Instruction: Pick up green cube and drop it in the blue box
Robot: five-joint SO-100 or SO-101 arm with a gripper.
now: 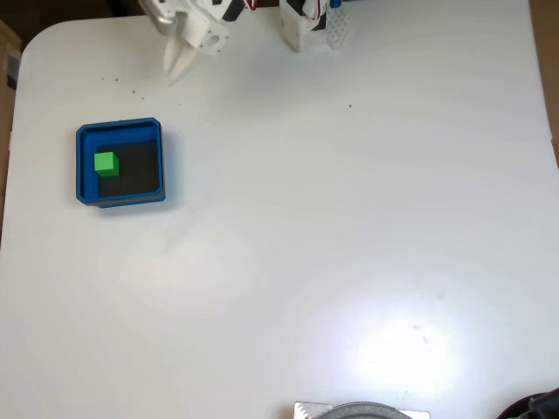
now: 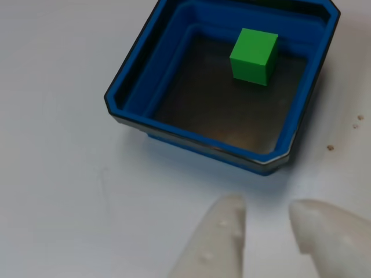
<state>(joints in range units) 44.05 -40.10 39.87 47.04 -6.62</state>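
On the white table (image 1: 349,218), toward its left side in the fixed view, sits the blue box (image 1: 84,166), and the green cube (image 1: 106,162) lies inside it on the dark floor, close to the left wall as that view shows it and roughly midway between the near and far walls. Up at the top edge of the same view the white arm reaches in, and its gripper (image 1: 178,65) hangs over bare table above and to the right of the box, well apart from it, with both pale fingers (image 1: 185,54) pointing down and to the left toward the box. From this height the fingertips look nearly together, so the gap is hard to judge there. The other view looks along the gripper (image 2: 266,211): two whitish fingertips (image 2: 223,231) rise from the bottom edge with a clear strip of table between them, so the jaws stand parted and hold nothing. Just beyond the fingertips in that view lies the near wall of the box (image 2: 191,136), and the cube (image 2: 254,56) rests on the black floor toward the far wall, touching neither the fingers nor, as far as can be seen, any wall. A few small dark specks (image 2: 330,147) dot the table above the box in the fixed view. At the bottom edge of the fixed view a grey rounded object (image 1: 362,410) shows in part.
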